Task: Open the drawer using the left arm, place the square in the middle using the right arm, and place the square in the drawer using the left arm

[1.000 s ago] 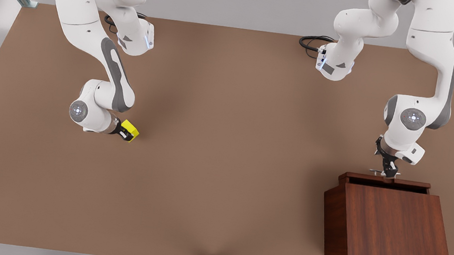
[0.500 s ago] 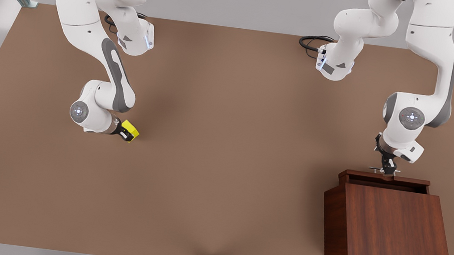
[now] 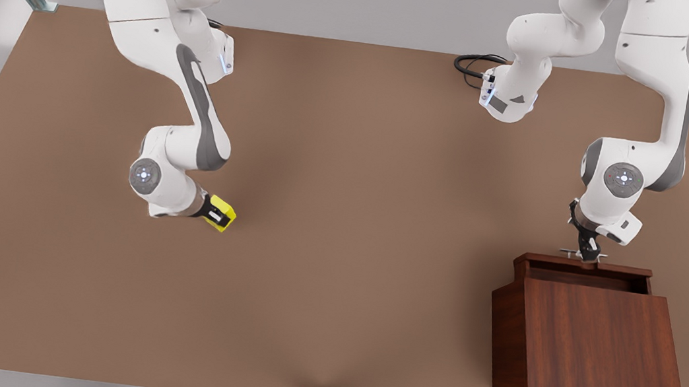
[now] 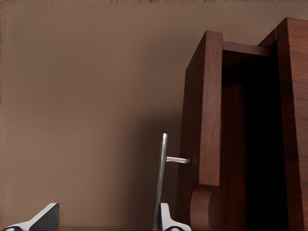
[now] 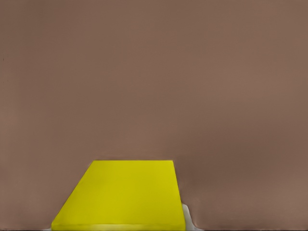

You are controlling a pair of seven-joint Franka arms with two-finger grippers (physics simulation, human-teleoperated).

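- One wooden cabinet [image 3: 594,346] stands nearest the camera, toward the front view's right on the brown desk [image 3: 340,273].
- Just behind its top edge, the drawer [image 3: 584,266] sticks out part-way, and its dark inside can be seen.
- The drawer's thin silver handle [image 3: 583,255] sits on its far face.
- The left arm [image 3: 619,183] reaches down to that handle from behind, with its jaws right at the bar.
- In the left wrist view the jaws are released: the fingertips [image 4: 45,216] stand wide apart, and the handle lies against one of them.
- Well apart from the cabinet, at the front view's left, the right arm [image 3: 180,152] bends low over the desk.
- Its jaws are clenched on the square [image 3: 222,213], a yellow cube held tilted just above the surface.
- The square is left of the middle [image 3: 347,174] of the desk.
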